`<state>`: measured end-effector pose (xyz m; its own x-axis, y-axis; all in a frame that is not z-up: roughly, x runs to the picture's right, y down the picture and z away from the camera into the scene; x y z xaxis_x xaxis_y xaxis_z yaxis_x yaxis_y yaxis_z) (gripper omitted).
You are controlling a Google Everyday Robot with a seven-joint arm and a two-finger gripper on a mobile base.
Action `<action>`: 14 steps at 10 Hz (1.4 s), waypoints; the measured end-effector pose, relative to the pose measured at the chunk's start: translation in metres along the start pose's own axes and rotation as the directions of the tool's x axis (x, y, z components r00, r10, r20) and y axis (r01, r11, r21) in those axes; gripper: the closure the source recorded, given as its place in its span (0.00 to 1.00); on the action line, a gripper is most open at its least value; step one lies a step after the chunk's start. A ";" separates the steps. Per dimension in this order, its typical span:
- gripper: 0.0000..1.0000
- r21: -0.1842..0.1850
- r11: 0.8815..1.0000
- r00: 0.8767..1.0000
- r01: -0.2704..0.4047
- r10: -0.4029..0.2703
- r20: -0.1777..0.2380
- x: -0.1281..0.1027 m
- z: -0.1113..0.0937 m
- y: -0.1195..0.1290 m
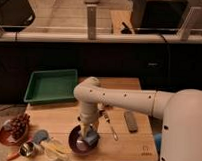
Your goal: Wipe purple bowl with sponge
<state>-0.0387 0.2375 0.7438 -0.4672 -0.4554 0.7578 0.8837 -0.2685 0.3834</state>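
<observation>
The cream two-finger gripper [87, 132] points straight down at lower centre. Its tip is inside the small round dark purple bowl [73, 140], against the light blue rectangular sponge [92, 139]. I cannot tell whether it clamps the sponge. The vertical reach probably presses sponge to bowl for wiping. One bowl, one sponge, one green rectangular tray [52, 86] upper left, one reddish dish of grapes [3, 135] far left.
</observation>
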 end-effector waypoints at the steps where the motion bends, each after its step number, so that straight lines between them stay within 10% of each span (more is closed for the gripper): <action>1: 1.00 -0.012 1.000 1.000 -0.008 0.008 -0.013 0.003 -0.002 0.002; 7: 1.00 0.044 0.997 0.993 0.060 -0.054 -0.109 0.014 -0.017 -0.030; 14: 1.00 0.101 0.991 0.992 0.091 -0.082 -0.093 -0.013 -0.003 -0.053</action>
<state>-0.0794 0.2553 0.7126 -0.5384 -0.5086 0.6719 0.8360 -0.2220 0.5019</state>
